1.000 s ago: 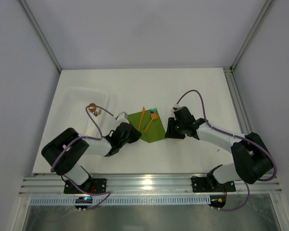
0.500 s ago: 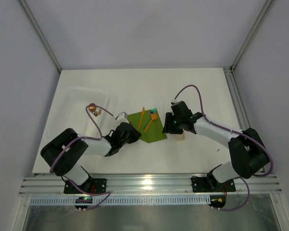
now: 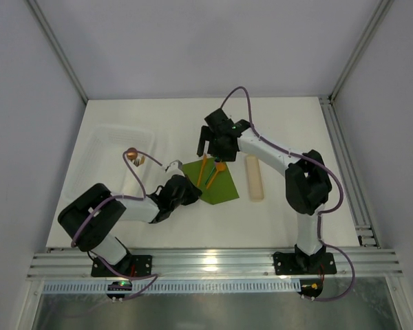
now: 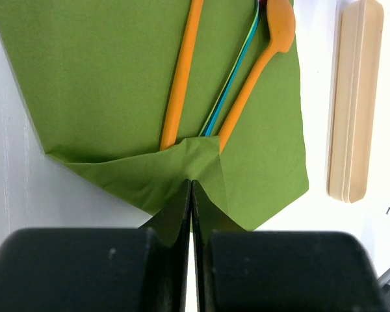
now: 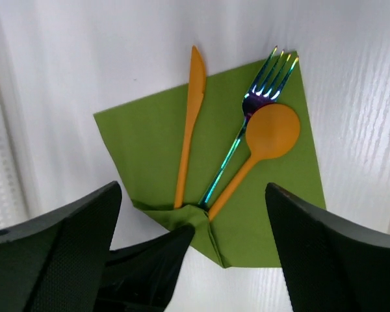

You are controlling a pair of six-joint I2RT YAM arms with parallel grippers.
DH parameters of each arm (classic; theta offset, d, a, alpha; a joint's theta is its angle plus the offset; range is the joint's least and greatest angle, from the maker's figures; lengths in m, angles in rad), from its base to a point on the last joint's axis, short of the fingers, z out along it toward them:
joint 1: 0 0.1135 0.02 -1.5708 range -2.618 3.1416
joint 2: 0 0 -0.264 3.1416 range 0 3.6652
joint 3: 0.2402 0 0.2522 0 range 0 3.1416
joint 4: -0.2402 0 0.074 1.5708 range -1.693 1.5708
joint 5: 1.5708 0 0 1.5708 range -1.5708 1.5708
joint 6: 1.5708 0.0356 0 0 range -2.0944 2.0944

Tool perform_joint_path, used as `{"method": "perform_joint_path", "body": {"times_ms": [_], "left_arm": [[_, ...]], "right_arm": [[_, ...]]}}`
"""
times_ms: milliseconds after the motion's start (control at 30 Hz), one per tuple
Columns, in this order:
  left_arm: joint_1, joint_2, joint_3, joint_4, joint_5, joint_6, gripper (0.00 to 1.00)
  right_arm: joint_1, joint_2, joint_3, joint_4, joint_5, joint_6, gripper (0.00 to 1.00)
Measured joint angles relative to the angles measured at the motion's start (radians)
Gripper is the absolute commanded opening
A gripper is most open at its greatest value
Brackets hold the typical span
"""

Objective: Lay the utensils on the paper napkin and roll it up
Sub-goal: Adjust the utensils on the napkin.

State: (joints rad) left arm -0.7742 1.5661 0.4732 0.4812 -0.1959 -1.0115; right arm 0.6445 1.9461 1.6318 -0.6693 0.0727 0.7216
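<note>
The left tool [image 4: 191, 188] is pinching the near corner of the paper napkin [image 4: 104, 71] with its jaws fully together. The napkin is lying on the worktop [image 4: 6, 195], that corner folded over the handle ends of the utensils [image 4: 182, 84]. The right tool [image 3: 208, 146] is hovering, spread wide and empty, above their far tips. To roll well, the left tool should probably be carrying the fold evenly, keeping the paper taut, while the right is pinning the heads.

Utensils [image 5: 273, 132] on napkin [image 5: 149, 136], case [image 3: 254, 177] to its right.
</note>
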Motion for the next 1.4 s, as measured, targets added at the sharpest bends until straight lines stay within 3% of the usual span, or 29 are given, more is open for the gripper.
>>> {"method": "perform_joint_path", "body": {"times_ms": [500, 900, 1400], "left_arm": [[0.0, 0.0, 0.0, 0.0, 0.006, 0.003, 0.0], [0.0, 0.0, -0.001, 0.0, 0.006, 0.004, 0.0], [0.0, -0.013, -0.018, 0.008, 0.006, 0.003, 0.0]], "right_arm": [[0.089, 0.1, 0.091, -0.229, 0.152, 0.197, 0.98], [0.094, 0.237, 0.164, -0.232, 0.159, 0.22, 0.92], [0.085, 0.243, 0.163, -0.191, 0.134, 0.212, 0.81]]}}
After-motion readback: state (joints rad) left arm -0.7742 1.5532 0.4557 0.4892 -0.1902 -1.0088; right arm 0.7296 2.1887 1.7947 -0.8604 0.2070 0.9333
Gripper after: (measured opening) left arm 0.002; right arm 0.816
